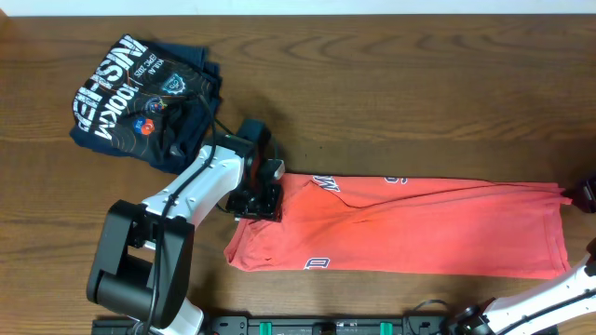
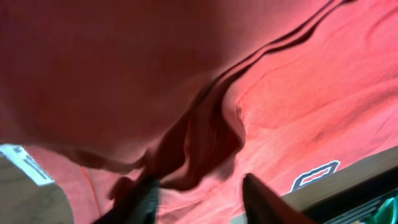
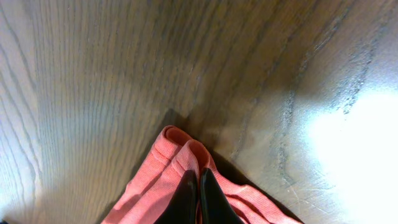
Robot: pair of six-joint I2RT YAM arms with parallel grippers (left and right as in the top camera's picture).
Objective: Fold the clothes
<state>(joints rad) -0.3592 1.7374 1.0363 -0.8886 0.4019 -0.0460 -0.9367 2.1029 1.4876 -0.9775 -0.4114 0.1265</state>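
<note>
The orange-red T-shirt [image 1: 419, 228] lies folded into a long band across the table, with bits of white lettering at its edges. My left gripper [image 1: 256, 203] sits at the shirt's left end. In the left wrist view its fingers [image 2: 199, 182] are apart with shirt cloth [image 2: 298, 106] under and between them, a raised fold just ahead, and the white neck label [image 2: 22, 163] at the left. My right gripper [image 1: 585, 194] is at the far right edge, at the shirt's upper right corner. In the right wrist view its fingers [image 3: 199, 186] are shut on a bunched corner of the shirt [image 3: 177, 146].
A dark navy folded shirt [image 1: 140, 93] with white lettering and colourful logos lies at the back left, close behind my left arm. The wooden table [image 1: 419, 93] stretches behind the orange shirt. The table's front edge runs just below the shirt.
</note>
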